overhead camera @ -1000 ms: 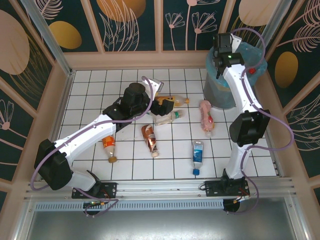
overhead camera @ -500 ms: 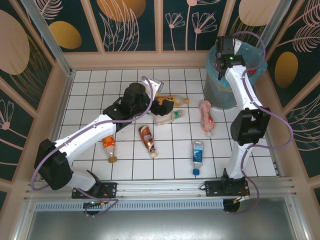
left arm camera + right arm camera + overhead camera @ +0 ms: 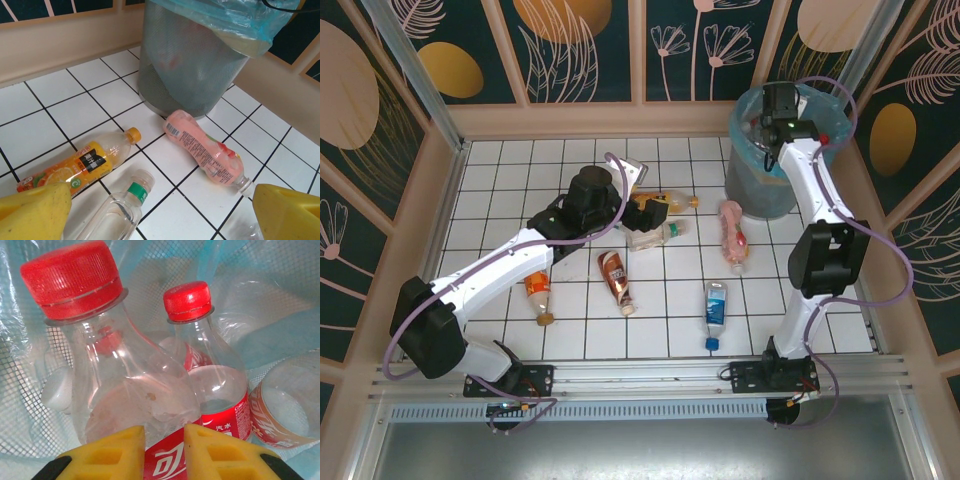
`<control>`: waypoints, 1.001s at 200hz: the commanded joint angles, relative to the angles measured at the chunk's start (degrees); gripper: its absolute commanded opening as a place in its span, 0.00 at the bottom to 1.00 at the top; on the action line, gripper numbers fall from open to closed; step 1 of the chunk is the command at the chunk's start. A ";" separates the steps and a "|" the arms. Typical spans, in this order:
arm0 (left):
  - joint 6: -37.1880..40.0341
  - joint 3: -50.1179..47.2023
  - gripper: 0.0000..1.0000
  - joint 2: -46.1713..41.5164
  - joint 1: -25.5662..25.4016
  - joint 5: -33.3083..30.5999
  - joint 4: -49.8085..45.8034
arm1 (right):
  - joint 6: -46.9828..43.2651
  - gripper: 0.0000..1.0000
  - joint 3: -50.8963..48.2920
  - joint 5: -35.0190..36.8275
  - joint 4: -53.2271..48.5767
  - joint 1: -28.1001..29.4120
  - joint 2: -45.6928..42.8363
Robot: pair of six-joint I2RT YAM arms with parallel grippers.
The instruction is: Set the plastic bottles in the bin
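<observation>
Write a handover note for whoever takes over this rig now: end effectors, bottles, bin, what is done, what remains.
Left end effector: open, high over the clear bottle.
Right end effector: shut, at the mouth of the bin.
Done: at least three bottles in the bin, among them two red-capped bottles.
Left: six on the tiles: clear bottle, orange bottle, pink bottle, brown bottle, blue bottle, and a sixth bottle beside the left arm.
</observation>
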 commanded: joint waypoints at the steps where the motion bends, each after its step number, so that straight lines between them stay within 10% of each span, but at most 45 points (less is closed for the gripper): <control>1: -0.08 -0.16 0.93 0.78 0.21 -0.35 1.14 | 0.05 0.27 1.92 -3.76 -1.93 -0.76 -0.14; 200: 0.27 -0.07 0.93 0.54 0.16 -0.65 0.90 | -1.40 0.26 4.34 -10.43 -6.54 -3.78 4.11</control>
